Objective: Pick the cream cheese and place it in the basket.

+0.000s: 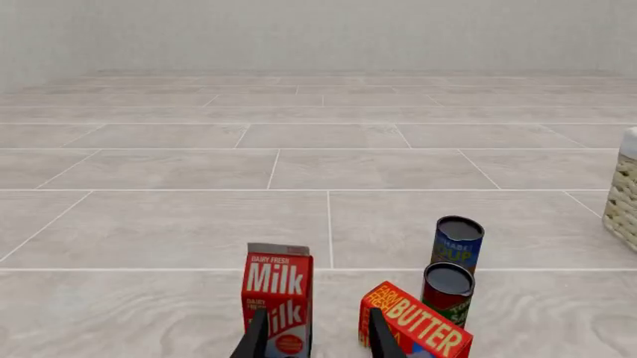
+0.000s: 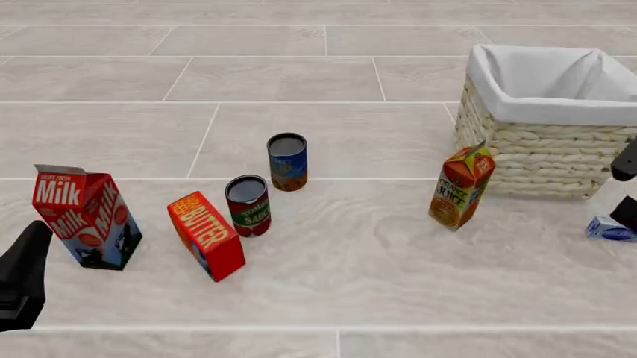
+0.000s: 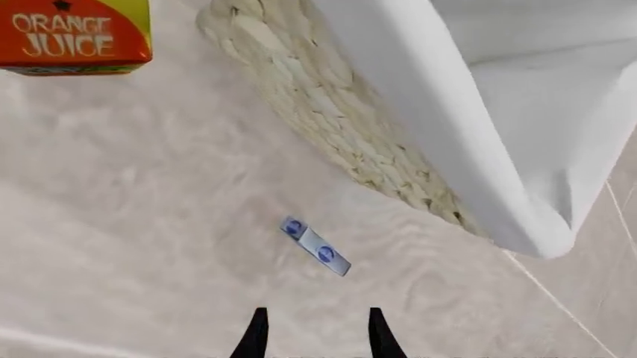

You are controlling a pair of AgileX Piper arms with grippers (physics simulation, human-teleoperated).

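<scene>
The cream cheese [image 3: 315,246] is a small flat light-blue and white box. It lies on the floor beside the basket's wicker wall [image 3: 329,119]. In the front view it [image 2: 607,230] sits at the far right, partly hidden by my right gripper [image 2: 627,200]. The right gripper [image 3: 315,335] is open and empty, above the box and apart from it. The basket [image 2: 538,149] is large, cream wicker with a white cloth lining, at the back right. My left gripper [image 1: 316,339] is open and empty at the front left [image 2: 25,276], just short of the milk carton.
A red milk carton [image 2: 85,216], a red-orange butter box [image 2: 206,235] and two cans [image 2: 248,205] [image 2: 286,161] stand at the left. An orange juice carton [image 2: 461,185] stands in front of the basket's near left corner.
</scene>
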